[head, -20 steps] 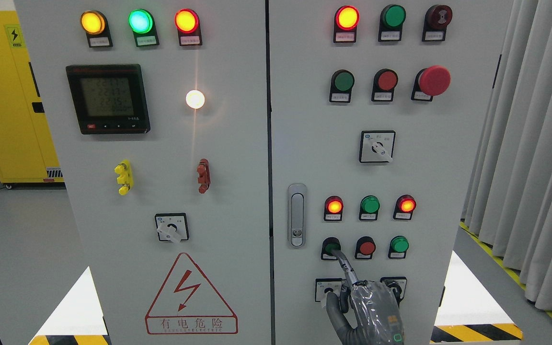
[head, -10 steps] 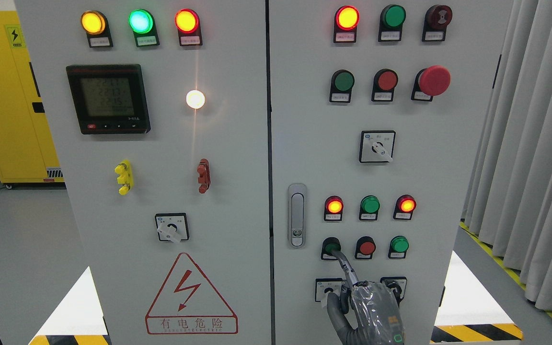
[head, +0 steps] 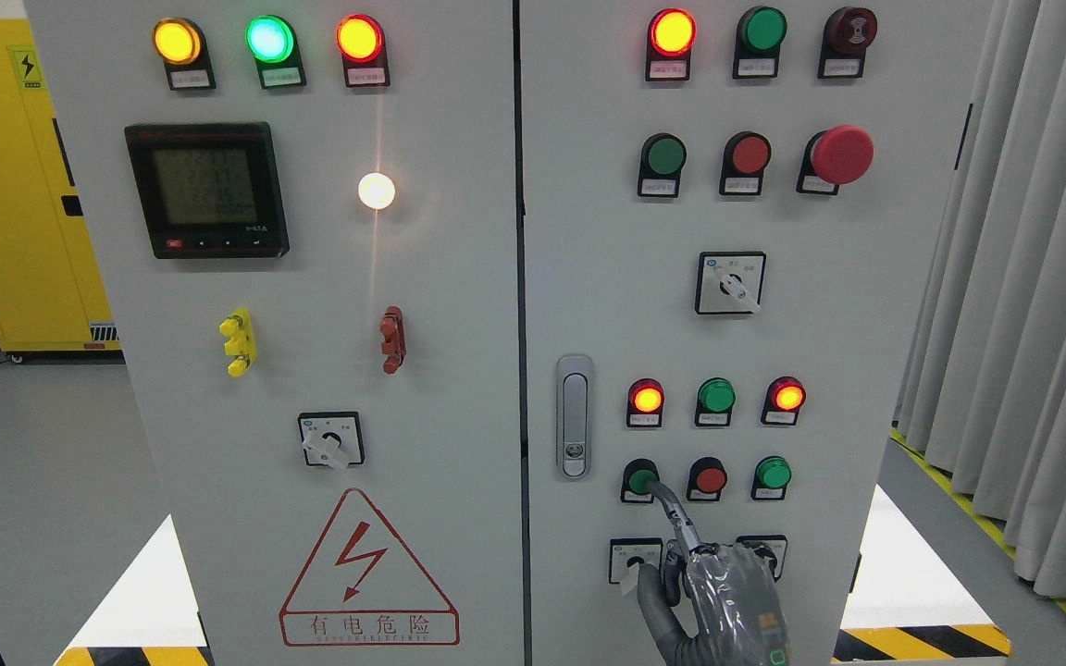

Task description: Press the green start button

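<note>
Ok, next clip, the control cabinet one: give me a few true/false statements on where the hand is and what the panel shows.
1. The right hand has one finger stretched out to the green button at the left end of its row. True.
2. The red mushroom button sits in the bottom row of the right door. False: it is in the upper part, at the right end of the second row.
3. The top row of the left door shows a lit yellow lamp, a green one and a red one. True.
4. The left hand is turning the rotary switch on the left door. False: no left hand is in view.
</note>
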Robot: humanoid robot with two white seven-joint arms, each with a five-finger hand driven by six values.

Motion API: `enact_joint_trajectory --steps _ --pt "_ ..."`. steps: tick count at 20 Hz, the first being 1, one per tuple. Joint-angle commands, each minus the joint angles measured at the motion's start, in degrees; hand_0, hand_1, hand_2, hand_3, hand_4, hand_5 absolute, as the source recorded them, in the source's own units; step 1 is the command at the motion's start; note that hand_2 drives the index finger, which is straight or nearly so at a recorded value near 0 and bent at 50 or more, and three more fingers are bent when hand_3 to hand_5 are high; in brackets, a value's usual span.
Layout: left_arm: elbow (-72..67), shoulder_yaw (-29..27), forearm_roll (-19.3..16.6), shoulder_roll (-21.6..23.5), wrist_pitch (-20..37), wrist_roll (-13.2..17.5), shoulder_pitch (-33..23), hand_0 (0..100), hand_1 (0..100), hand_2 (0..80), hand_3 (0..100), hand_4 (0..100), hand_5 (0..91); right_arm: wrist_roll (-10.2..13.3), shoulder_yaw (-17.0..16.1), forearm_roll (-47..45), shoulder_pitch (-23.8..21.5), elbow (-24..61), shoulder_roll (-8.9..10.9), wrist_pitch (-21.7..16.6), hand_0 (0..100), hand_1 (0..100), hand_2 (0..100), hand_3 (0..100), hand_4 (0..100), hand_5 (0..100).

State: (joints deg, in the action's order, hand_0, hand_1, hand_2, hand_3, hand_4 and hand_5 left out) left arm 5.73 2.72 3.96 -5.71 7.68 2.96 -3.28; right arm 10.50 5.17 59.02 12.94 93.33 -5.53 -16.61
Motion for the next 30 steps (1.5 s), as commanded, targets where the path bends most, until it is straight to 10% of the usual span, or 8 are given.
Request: enact_joint_trajectory --steps 1,9,12,13,16,30 --pt "-0.02 0.00 0.00 0.00 -0.03 0.03 0.02 12 56 0.0 0 0 0.0 0.22 0.63 -2.40 -2.30 5.37 -0.01 -0.88 78 94 0 94 100 100" --pt "0.07 0.00 0.00 0.00 -0.03 0.03 0.02 12 56 0.0 0 0 0.0 0.14 4.75 -16.20 -10.65 10.55 -0.09 -2.02 85 92 7 83 89 89" --pt "0.07 0.00 0.00 0.00 -0.03 0.03 0.02 12 56 0.0 0 0 0.0 -0.21 5.99 -24.54 -12.32 11.96 -0.01 -2.20 78 85 6 48 55 60" --pt "-0.02 0.00 0.00 0.00 -0.03 0.03 0.02 12 56 0.0 0 0 0.0 -0.30 6.08 -27.35 -12.50 12.31 -0.01 -2.20 80 82 2 29 33 33" --pt "0.07 0.00 0.00 0.00 -0.03 0.03 0.02 12 56 0.0 0 0 0.0 -0.39 6.08 -31.07 -12.59 13.11 -0.01 -2.20 80 77 0 12 17 14" --pt "0.07 0.00 0.00 0.00 -0.03 0.03 0.02 12 56 0.0 0 0 0.0 -1.71 6.87 -31.33 -14.00 13.20 -0.01 -3.87 66 63 0 4 9 5"
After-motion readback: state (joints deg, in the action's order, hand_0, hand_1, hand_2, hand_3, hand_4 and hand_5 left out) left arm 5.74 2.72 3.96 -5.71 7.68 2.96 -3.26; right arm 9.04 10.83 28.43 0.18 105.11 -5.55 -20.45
